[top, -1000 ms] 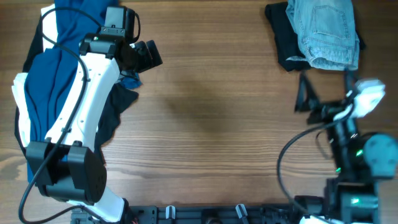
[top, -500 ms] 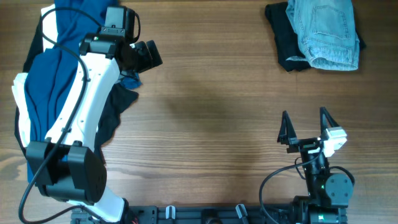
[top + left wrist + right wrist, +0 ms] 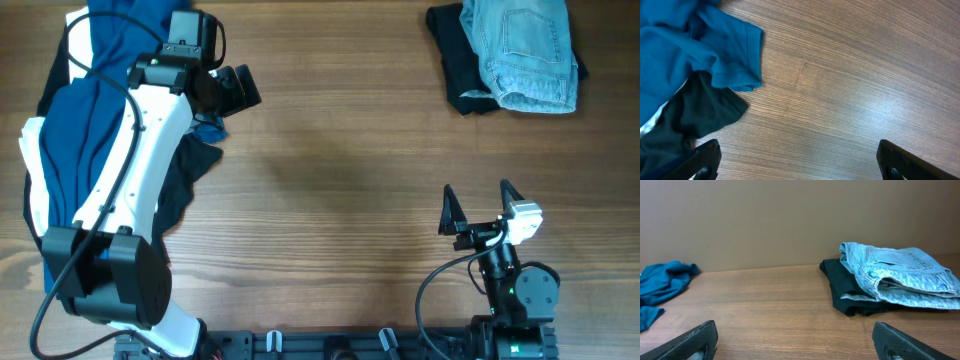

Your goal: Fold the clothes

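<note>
Pale denim shorts (image 3: 522, 50) lie folded on top of a folded black garment (image 3: 458, 62) at the back right; the right wrist view shows the same shorts (image 3: 900, 275) and black garment (image 3: 850, 292). A loose heap of clothes lies at the left: a deep-blue garment (image 3: 80, 140), a black one (image 3: 188, 170) and a strip of white (image 3: 32, 170). My left gripper (image 3: 240, 88) hovers at the heap's right edge, open and empty, with the blue cloth (image 3: 690, 45) and black cloth (image 3: 700, 115) beside its left finger (image 3: 702, 160). My right gripper (image 3: 478, 195) stands open and empty near the front.
The left arm's white link (image 3: 130, 170) stretches over the heap and hides part of it. Bare wooden table (image 3: 340, 180) lies between the heap and the folded stack. A brown wall (image 3: 790, 215) backs the table. A black rail (image 3: 330, 345) runs along the front edge.
My right arm has come down nearly straight toward the table near the front edge, its gripper still open. The left arm and the clothes have not moved.
</note>
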